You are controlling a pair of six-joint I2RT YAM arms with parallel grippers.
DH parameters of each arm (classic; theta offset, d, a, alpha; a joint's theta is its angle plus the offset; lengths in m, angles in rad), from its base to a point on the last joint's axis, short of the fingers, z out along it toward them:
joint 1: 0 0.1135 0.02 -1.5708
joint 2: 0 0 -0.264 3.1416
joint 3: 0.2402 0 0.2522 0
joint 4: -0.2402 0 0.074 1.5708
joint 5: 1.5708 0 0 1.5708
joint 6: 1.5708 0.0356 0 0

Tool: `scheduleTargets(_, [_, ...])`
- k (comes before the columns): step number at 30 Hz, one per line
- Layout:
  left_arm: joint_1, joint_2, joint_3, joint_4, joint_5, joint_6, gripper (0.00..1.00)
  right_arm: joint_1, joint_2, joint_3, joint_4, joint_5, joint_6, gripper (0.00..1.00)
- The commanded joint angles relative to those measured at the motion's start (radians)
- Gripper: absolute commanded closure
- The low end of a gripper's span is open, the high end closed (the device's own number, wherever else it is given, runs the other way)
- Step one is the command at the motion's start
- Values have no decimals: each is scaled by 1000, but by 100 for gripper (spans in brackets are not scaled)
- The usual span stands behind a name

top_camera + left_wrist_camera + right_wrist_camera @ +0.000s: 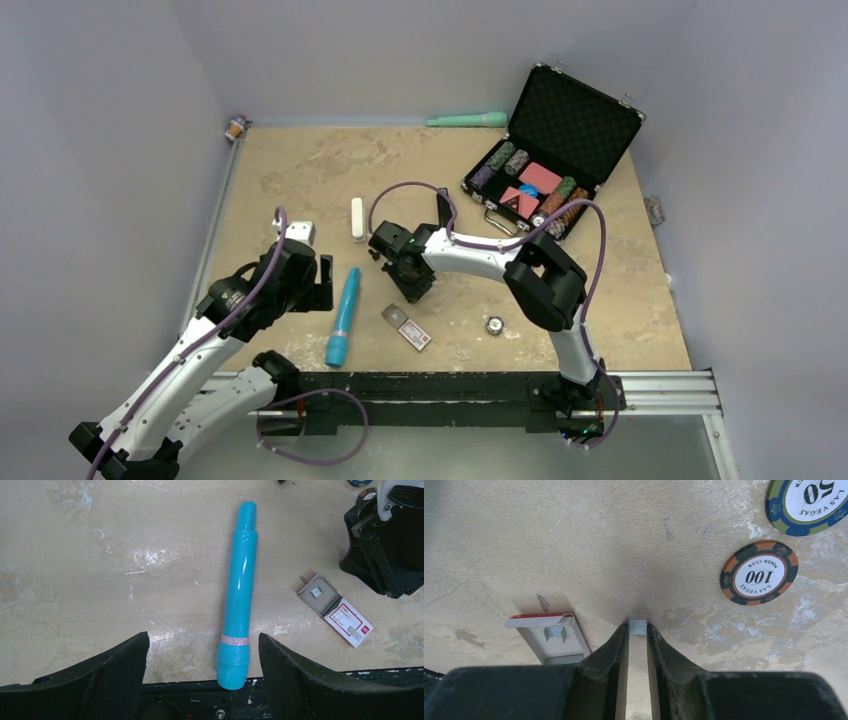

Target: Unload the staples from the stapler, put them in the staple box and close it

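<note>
Right gripper (638, 632) pinches a staple strip (638, 626) near an orange chip (759, 573) reading "100 POKER CLUB LAS VEGAS" and a green chip (808, 500) reading "50 LAS VEGAS" (left gripper (202, 637) gapes above blue tube (240, 600)).

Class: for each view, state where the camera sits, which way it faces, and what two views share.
Top external: above, behind the bases, looking down on the table; left arm, right arm show.
Left wrist: faces down at blue tube; open left gripper shows.
Right wrist: low over table; right gripper clamps staple strip.
Shared: staple box, in both wrist views.
</note>
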Motion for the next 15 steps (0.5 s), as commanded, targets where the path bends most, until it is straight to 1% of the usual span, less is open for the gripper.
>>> scheduleTargets(1, [-3, -7, 24, 21, 11, -8, 16, 9, -34, 39, -31, 22, 19, 81])
scheduleTargets(15, [-3, -10, 23, 21, 14, -10, 16, 42, -95, 58, -70, 2, 74, 81])
